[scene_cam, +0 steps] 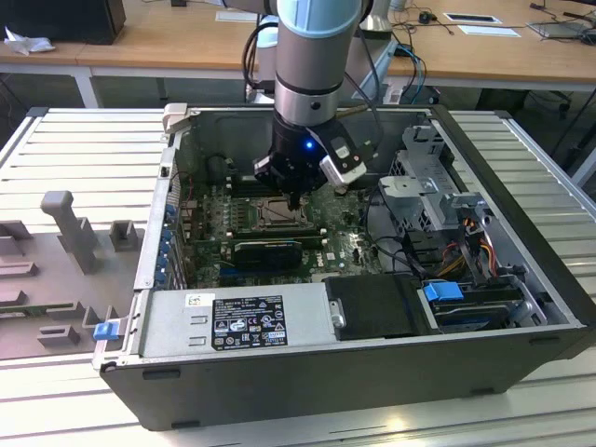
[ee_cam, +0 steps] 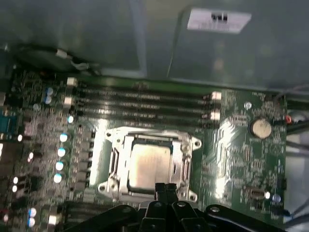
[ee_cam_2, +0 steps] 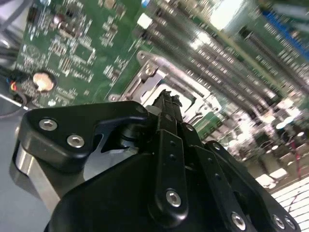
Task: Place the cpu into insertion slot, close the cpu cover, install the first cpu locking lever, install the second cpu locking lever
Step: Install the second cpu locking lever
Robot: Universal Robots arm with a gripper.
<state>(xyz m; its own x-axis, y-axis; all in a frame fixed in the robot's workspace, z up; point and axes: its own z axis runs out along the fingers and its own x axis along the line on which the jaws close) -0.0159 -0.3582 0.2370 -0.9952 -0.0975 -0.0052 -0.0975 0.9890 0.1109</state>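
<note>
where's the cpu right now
The cpu sits in the insertion slot on the green board, framed by the cpu cover, just past the gripper in the first wrist view.

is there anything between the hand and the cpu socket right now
Nothing visible stands between them. In the first wrist view the hand hangs at the near edge of the insertion slot, where the cpu already lies under the cpu cover. No cable or card crosses the gap.

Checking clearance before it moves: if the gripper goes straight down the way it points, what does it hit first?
Probably the near edge of the cpu cover, lying closed over the cpu; the gripper hangs there, fingers shut. Exact depth is unclear.
</note>
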